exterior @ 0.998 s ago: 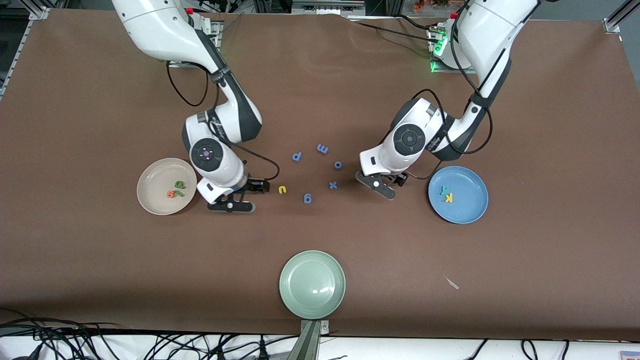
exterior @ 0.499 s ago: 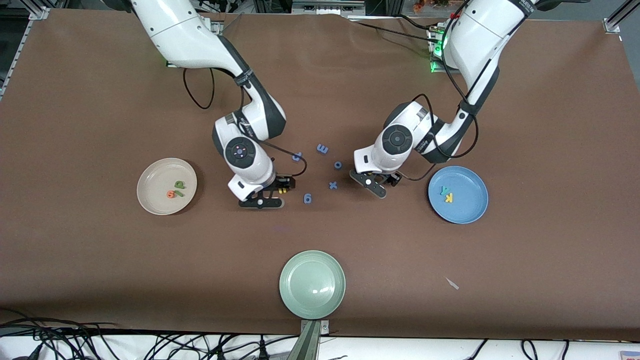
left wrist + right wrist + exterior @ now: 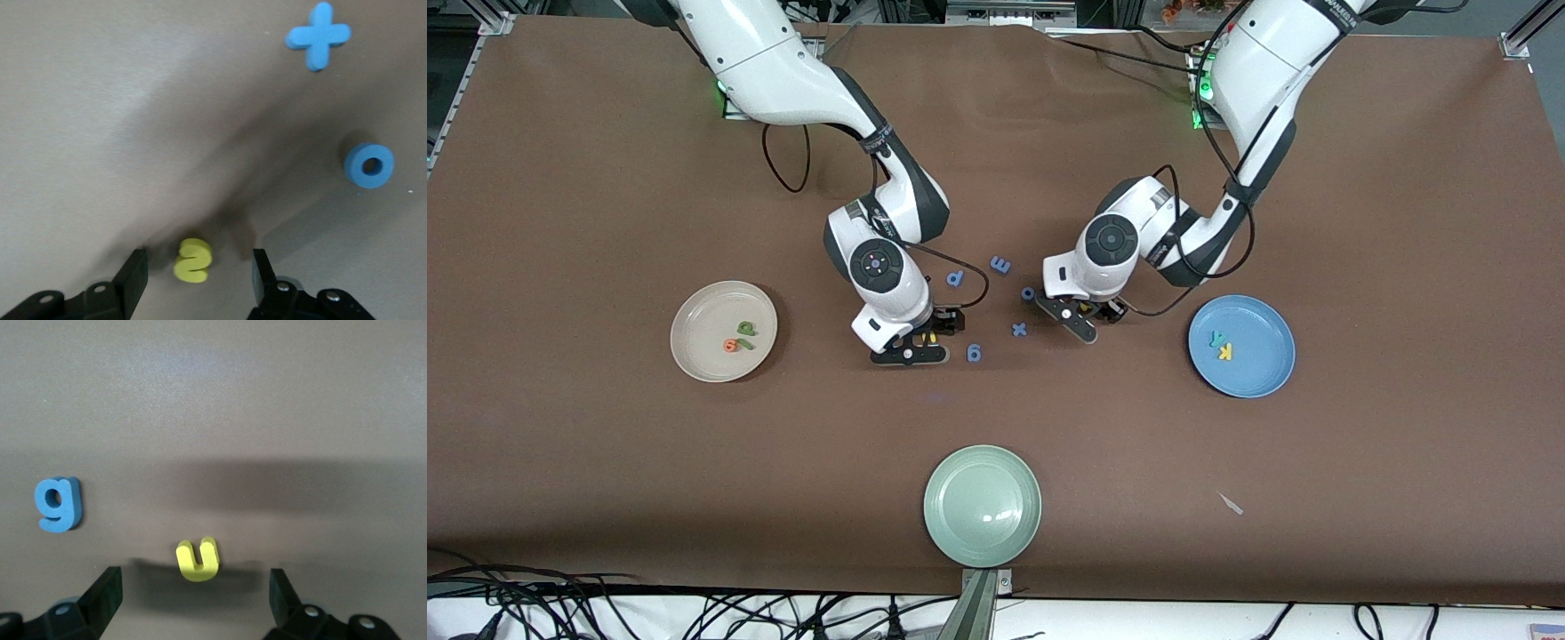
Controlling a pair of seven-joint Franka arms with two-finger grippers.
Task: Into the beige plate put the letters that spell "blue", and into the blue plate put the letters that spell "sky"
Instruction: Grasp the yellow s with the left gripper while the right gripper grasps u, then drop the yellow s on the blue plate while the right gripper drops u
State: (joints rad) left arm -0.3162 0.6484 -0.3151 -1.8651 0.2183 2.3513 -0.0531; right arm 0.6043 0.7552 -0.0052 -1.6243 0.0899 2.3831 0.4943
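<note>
Letters for "blue" are split up in the front view: orange "e" [image 3: 730, 345], green "b" [image 3: 745, 329] and thin green "l" [image 3: 743, 343] lie in the beige plate [image 3: 694, 351] toward the right arm's end of the table. Yellow "u" [image 3: 930, 337] lies on the brown table [image 3: 605, 462] under the right gripper [image 3: 921, 342]. Blue plate [image 3: 1263, 378] toward the left arm's end holds yellow "k" [image 3: 1224, 352] and teal "y" [image 3: 1215, 338]. Left gripper [image 3: 1083, 317] is low over the table beside the blue "x" [image 3: 1019, 329] and blue "o" [image 3: 1028, 292]. Blue "g" [image 3: 974, 353], "d" [image 3: 956, 278] and "m" [image 3: 1000, 264] lie between the arms. Pale green plate [image 3: 983, 505] sits nearest the camera, holding nothing.

Left wrist view: yellow "s" [image 3: 193, 260] flat on the table between the two fingers [image 3: 133, 277], jaws partly open, not touching it. Same "x" and "o" lie farther off.

Right wrist view: "u" flat on the table between widely spread fingers [image 3: 103, 590], clear gap each side, nothing gripped. Blue "g" lies just beside.
</note>
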